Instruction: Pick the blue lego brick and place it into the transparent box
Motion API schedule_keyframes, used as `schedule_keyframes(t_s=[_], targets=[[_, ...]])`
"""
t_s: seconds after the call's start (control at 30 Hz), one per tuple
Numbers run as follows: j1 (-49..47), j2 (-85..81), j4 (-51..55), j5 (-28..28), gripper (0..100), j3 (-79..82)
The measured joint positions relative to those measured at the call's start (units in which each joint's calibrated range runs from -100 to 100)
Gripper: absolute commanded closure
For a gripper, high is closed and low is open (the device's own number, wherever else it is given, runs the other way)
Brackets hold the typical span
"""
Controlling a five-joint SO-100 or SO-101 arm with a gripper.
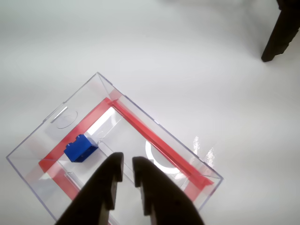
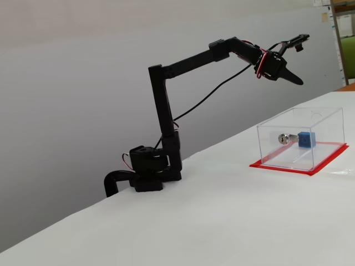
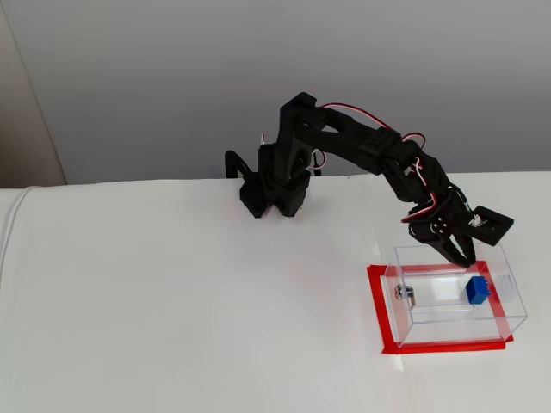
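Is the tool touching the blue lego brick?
Apart. A fixed view shows the tool raised well above the transparent box, while the blue lego brick sits inside.

The arm is stretched out from its base and held high, with the tool (image 1: 127, 165) pointed downward, its fingers parted by a narrow gap and nothing gripped between them.
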Motion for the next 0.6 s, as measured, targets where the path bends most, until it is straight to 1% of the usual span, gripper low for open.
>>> schedule_keyframes(t_s=[0.2,0.37,0.6], targets=[[6.9,-5.2,0.0,3.5,98,0.1],[14.6,-9.2,0.1,3.7,98,0.1],[27.7,-16.2,0.1,3.7,98,5.6]])
